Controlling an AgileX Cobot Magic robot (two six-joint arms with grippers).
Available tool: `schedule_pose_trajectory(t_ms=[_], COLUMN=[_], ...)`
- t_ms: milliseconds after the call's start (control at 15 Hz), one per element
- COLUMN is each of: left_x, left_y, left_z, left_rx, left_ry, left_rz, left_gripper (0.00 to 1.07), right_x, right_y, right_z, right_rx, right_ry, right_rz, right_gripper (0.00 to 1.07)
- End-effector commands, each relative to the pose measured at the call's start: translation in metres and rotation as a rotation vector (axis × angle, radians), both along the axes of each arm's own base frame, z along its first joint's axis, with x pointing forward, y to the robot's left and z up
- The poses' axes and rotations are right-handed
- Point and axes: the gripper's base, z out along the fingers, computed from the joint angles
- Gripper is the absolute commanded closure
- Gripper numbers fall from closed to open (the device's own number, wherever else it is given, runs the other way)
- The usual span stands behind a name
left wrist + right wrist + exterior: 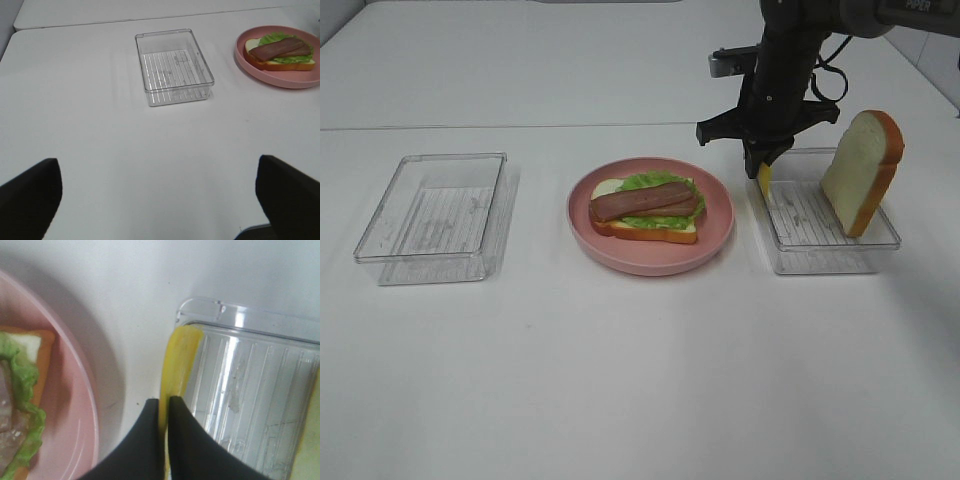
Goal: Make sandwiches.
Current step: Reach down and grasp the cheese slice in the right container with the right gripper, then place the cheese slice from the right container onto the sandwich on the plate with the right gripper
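Observation:
A partly built sandwich [646, 209] lies on the round pink plate [720, 226]: a bread slice, green lettuce and a brownish-pink bacon strip on top. It shows too in the left wrist view as the sandwich [281, 52]. My right gripper [762, 170] hangs over the left end of the right clear tray [790, 255], shut on a thin yellow cheese slice [178, 360] held on edge. A second bread slice [861, 170] leans upright in that tray. My left gripper [155, 200] is open, with only its dark fingertips in view above bare table.
An empty clear plastic tray [437, 217] stands on the left of the white table, also seen as the tray [172, 66] from the left wrist. The right arm's black body [786, 60] rises above the right tray.

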Motion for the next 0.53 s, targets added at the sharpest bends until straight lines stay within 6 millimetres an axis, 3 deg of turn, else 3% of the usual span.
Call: schedule_pose_trajectory(t_ms=[67, 533], left_x=[-0.0020, -0.0020], left_y=[-0.0008, -0.0008], left_z=[-0.0002, -0.0002], left_rx=[-0.006, -0.006], left_ry=[-0.015, -0.015], left_rz=[-0.004, -0.004], left_gripper=[0.04, 0.04], right_x=[0.0020, 0.0013], right_y=[-0.0014, -0.0026], right_z=[0.0010, 0.0065], right_rx=[-0.007, -0.019], right_ry=[-0.021, -0.026], right_rz=[0.005, 0.019], right_gripper=[1.07, 1.07])
